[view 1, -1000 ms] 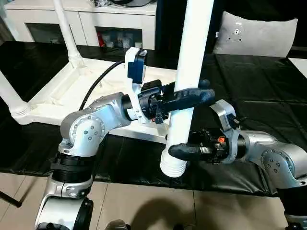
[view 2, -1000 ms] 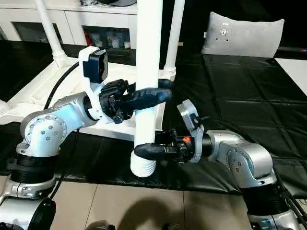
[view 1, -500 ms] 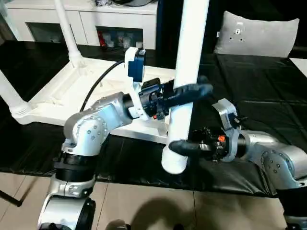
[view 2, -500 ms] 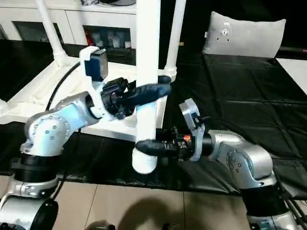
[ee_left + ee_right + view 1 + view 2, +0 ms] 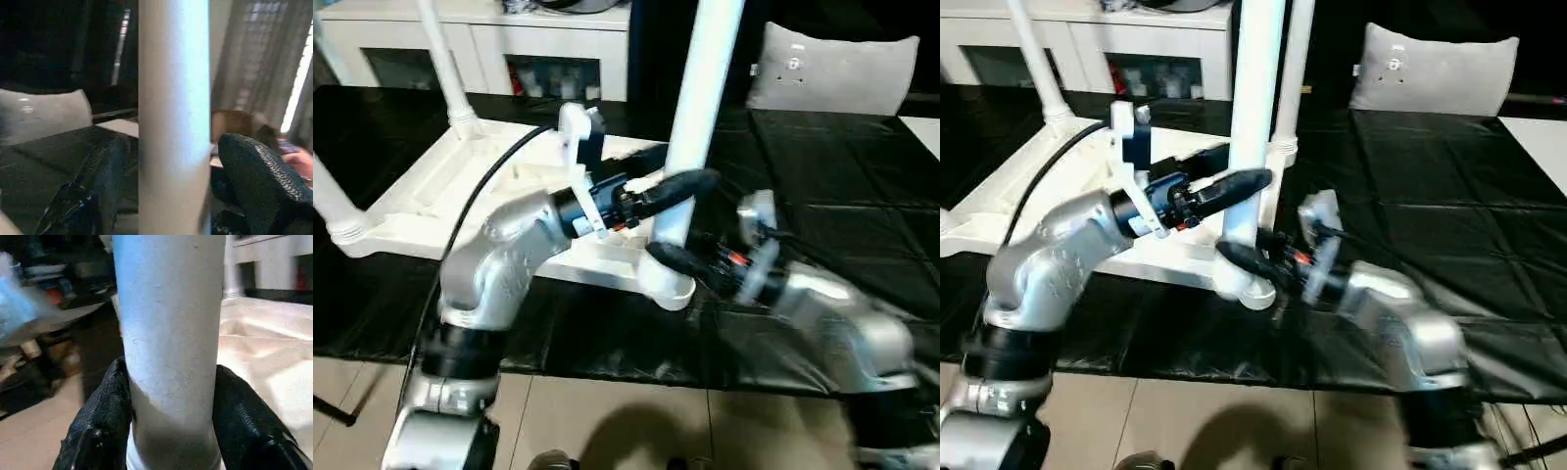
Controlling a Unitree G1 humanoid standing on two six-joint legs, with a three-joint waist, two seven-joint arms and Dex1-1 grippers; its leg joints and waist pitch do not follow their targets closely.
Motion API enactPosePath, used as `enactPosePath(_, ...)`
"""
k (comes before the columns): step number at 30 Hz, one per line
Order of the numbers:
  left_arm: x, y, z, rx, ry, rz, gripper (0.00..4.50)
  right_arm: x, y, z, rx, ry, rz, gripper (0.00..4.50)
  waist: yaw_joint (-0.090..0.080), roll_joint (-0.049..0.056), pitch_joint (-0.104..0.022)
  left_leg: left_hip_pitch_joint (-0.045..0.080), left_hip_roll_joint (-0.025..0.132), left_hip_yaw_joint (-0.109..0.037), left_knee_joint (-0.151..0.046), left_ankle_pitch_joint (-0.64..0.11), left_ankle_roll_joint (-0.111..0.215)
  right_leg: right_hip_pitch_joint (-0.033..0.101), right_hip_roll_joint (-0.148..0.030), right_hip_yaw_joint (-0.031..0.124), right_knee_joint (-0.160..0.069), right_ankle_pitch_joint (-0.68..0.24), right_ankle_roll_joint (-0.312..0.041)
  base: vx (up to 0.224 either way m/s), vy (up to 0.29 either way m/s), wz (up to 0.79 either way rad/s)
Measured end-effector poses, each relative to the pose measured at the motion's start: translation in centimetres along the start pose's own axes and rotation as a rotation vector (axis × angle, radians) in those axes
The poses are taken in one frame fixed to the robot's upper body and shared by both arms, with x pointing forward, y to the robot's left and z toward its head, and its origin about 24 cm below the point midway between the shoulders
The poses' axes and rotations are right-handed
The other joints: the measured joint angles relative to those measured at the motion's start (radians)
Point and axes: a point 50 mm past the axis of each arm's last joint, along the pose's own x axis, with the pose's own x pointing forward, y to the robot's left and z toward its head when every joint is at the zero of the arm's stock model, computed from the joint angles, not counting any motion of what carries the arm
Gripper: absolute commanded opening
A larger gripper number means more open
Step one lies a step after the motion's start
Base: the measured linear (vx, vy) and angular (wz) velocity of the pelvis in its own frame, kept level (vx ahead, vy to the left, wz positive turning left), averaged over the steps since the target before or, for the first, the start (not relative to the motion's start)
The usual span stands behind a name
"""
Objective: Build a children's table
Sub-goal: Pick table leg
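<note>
**Fourth leg: seating at the near corner**

Black sheeting covers the work table point(image 5: 822, 196), behind which a white cabinet point(image 5: 489, 39) and a grey cushion point(image 5: 842, 73) are seen. The white tabletop point(image 5: 440, 186) is laid upside down on the sheeting, ribbed underside upward.

**Count.** One tabletop and four legs are counted. Three legs are stood upright in corner sockets: one at the near left point(image 5: 333, 191), one at the far left point(image 5: 440, 59) and one at the far right point(image 5: 1295, 69). The fourth leg point(image 5: 705, 88) is held nearly upright, its thick lower end at the tabletop's near right corner.

**Grippers.** The right gripper point(image 5: 664, 259) is clamped on the fourth leg close to its lower end; both fingers point(image 5: 102, 431) are pressed against the tube. The left gripper point(image 5: 690, 186) is placed higher on the same leg, but is released: its fingers point(image 5: 259, 181) straddle the tube, and a gap is visible on one side.

**Step in hand.** The last leg is judged to be at the insertion stage. Whether its end is already entered in the socket cannot be told.

**Next move.** The leg's end is to be centred over the socket, the tube kept square to the tabletop, and pressure applied downward along its length.
</note>
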Motion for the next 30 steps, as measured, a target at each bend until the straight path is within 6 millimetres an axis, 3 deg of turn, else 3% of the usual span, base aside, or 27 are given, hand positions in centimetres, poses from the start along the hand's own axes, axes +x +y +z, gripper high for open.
enactPosePath(3,0.2,0.2,-0.8,0.057,-0.013,0.141,3.39,1.0,-0.3,-0.1,-0.026,-0.026,-0.095,1.93,-0.005,-0.002,0.001,0.0,0.0,0.0,0.0,0.0,0.0,0.0,0.0,0.0,0.0,0.0,0.0,0.0,0.0,0.0)
enactPosePath(5,0.6,0.1,-1.3,0.184,0.0,0.217,3.39,1.7,-0.4,-0.3,-0.037,-0.045,-0.161,1.93,-0.005,-0.003,0.001,0.0,0.0,0.0,-0.001,0.0,0.0,-0.001,0.0,0.0,0.0,0.0,0.0,0.0,0.0,0.0)
enactPosePath(6,0.8,0.0,-1.7,0.233,0.011,0.234,3.1,2.0,-0.4,-0.4,-0.036,-0.054,-0.186,1.93,-0.006,-0.003,0.001,0.0,0.0,-0.001,-0.002,0.0,0.0,-0.001,0.0,0.0,0.0,0.0,0.0,0.0,0.0,0.0)
enactPosePath(10,1.8,-0.3,-3.8,0.281,0.056,0.35,2.9,2.7,-0.4,-1.0,-0.047,-0.049,-0.253,1.93,-0.006,-0.004,0.001,-0.001,0.0,0.0,-0.003,0.0,0.0,-0.002,0.0,0.0,-0.002,0.0,0.001,0.0,0.0,0.0)
enactPosePath(13,2.1,-0.3,-3.9,0.293,0.046,0.419,2.61,3.2,-0.2,-1.2,-0.053,-0.044,-0.269,1.93,-0.006,-0.004,0.001,-0.001,0.0,0.0,-0.004,0.0,0.0,-0.002,0.0,0.0,-0.002,0.0,0.001,0.0,0.0,0.0)
enactPosePath(21,2.9,-0.6,-4.2,0.285,-0.004,0.461,2.01,3.4,-0.2,-1.1,-0.083,-0.06,-0.303,1.93,-0.006,-0.004,0.001,-0.001,-0.001,0.0,-0.006,0.0,0.0,-0.002,0.0,0.0,-0.002,0.0,0.001,0.0,0.0,0.0)
enactPosePath(30,3.0,-0.7,-4.2,0.286,-0.016,0.469,1.92,3.4,-0.2,-1.0,-0.098,-0.062,-0.32,1.93,-0.007,-0.004,0.001,-0.001,-0.001,0.0,-0.006,0.0,0.0,-0.002,0.0,0.0,-0.002,0.0,0.001,0.0,0.0,0.0)
